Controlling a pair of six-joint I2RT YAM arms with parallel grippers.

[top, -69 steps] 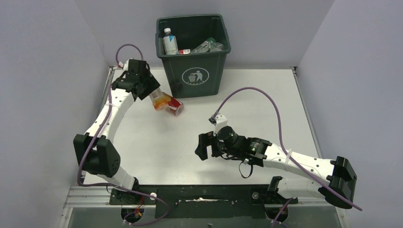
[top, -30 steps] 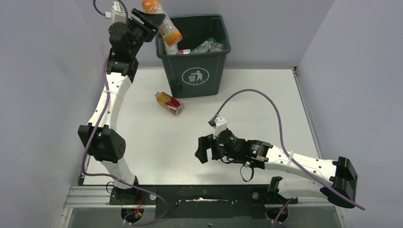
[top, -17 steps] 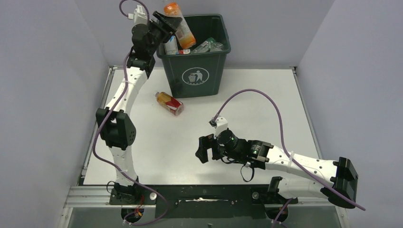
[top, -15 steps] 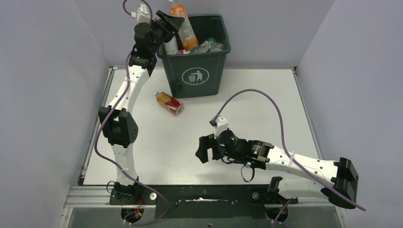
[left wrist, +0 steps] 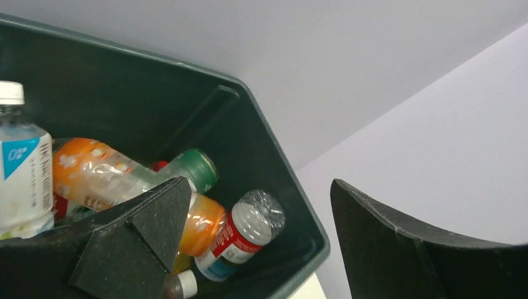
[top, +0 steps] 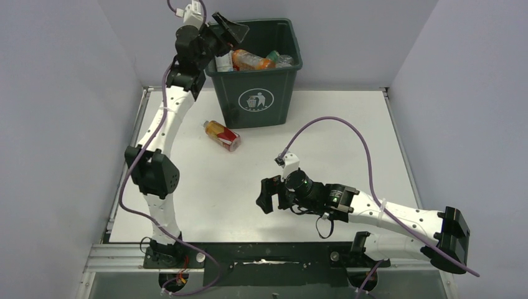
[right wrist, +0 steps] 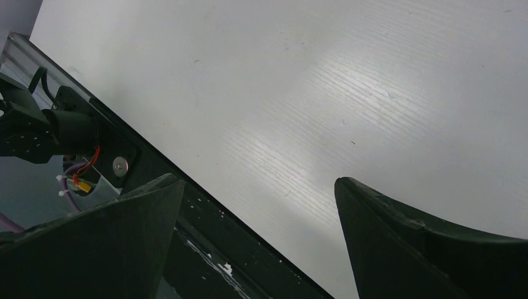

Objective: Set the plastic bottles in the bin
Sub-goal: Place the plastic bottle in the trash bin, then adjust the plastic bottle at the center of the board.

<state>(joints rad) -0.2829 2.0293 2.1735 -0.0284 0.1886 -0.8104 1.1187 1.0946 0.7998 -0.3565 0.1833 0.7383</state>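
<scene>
The dark green bin (top: 274, 93) stands at the back of the table and holds several plastic bottles. An orange-labelled bottle (top: 252, 61) lies on top of the pile, beside a white-capped, blue-labelled bottle (left wrist: 22, 168) and a red-labelled one (left wrist: 243, 233). My left gripper (top: 227, 31) hangs open and empty over the bin's left rim (left wrist: 124, 93). One more bottle (top: 222, 135), with an orange and red label, lies on the table in front of the bin's left corner. My right gripper (top: 264, 194) is open and empty, low over the table near the front middle.
A black rail (top: 268, 255) runs along the near table edge, just under the right gripper's view (right wrist: 187, 249). Grey walls close in the left, back and right sides. A purple cable (top: 348, 128) arcs over the right half of the table.
My left gripper swung over the bin and opened. The orange-labelled bottle left its jaws and now lies in the bin. The right arm has stayed still.
</scene>
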